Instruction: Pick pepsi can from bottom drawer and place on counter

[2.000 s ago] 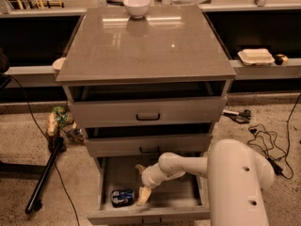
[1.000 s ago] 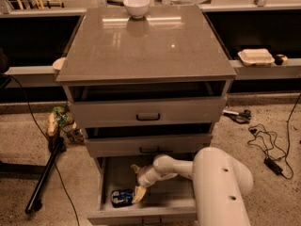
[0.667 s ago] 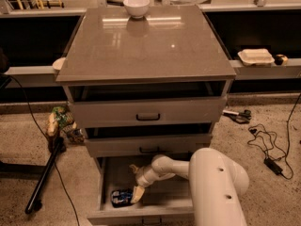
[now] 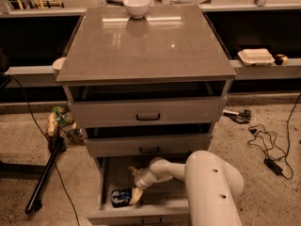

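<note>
Bottom drawer [image 4: 115, 175], jaws beside pepsi can [image 4: 121, 197]

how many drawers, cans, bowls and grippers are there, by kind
drawers: 3, top drawer, middle drawer, bottom drawer
cans: 1, pepsi can in the bottom drawer
bowls: 1, white bowl on the counter
grippers: 1, gripper in the bottom drawer beside the can
total: 6

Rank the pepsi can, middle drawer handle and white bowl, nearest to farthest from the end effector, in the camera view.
The end effector is in the bottom drawer.
1. pepsi can: beside it
2. middle drawer handle: just above
3. white bowl: far on the counter
</note>
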Controlling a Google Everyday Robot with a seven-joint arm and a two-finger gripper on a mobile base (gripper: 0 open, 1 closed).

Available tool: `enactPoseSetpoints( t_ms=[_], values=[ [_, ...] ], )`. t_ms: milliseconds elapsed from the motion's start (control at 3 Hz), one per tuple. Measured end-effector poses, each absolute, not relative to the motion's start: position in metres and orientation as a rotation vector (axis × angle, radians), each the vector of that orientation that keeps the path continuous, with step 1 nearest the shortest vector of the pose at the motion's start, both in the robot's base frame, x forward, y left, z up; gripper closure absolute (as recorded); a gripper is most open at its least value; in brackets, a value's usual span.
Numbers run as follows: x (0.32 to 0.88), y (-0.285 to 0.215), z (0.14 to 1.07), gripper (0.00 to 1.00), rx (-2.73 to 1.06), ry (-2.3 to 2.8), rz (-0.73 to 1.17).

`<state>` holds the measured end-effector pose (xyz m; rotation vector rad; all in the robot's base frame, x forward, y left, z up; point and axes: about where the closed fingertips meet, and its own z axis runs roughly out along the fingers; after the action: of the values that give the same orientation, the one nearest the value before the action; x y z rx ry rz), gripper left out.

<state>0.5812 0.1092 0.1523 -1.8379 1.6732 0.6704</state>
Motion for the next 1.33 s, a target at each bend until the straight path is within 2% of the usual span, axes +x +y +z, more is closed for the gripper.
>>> enactPoseSetpoints(
  t_ms=[333,667,1333],
  values=[
    [0.579,0.117,0.144,0.00,-1.827,1.663,0.680],
    [0.576,0.126,0.138,0.19,-1.825,1.656,0.699],
    [0.563,0.145,0.127,0.65,-1.846,1.656,0.761]
  ],
)
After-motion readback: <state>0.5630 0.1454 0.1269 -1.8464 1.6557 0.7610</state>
